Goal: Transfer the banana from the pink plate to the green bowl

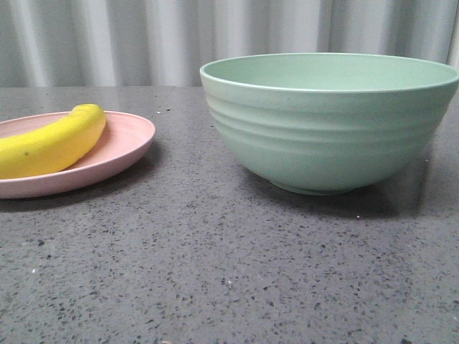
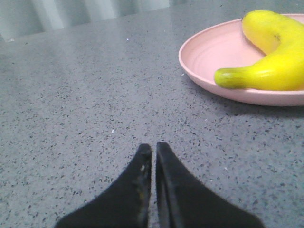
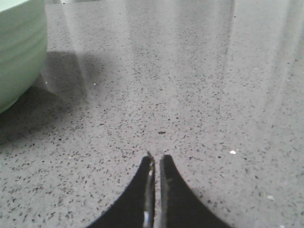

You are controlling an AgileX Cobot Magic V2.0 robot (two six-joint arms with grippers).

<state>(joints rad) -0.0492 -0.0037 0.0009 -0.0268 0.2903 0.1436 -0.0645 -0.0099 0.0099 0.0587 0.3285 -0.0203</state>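
Observation:
The yellow banana (image 1: pixel 50 143) lies on the pale pink plate (image 1: pixel 122 154) at the left of the front view. The mint-green bowl (image 1: pixel 330 122) stands to the right of the plate, looking empty from this low angle. In the left wrist view the banana (image 2: pixel 270 61) and the plate (image 2: pixel 209 52) lie ahead and off to one side of my left gripper (image 2: pixel 153 147), which is shut and empty over the bare table. My right gripper (image 3: pixel 156 158) is shut and empty, with the bowl's wall (image 3: pixel 19 52) off to one side. Neither gripper shows in the front view.
The table (image 1: pixel 215 265) is dark grey speckled stone. A pale pleated curtain (image 1: pixel 143 36) hangs behind it.

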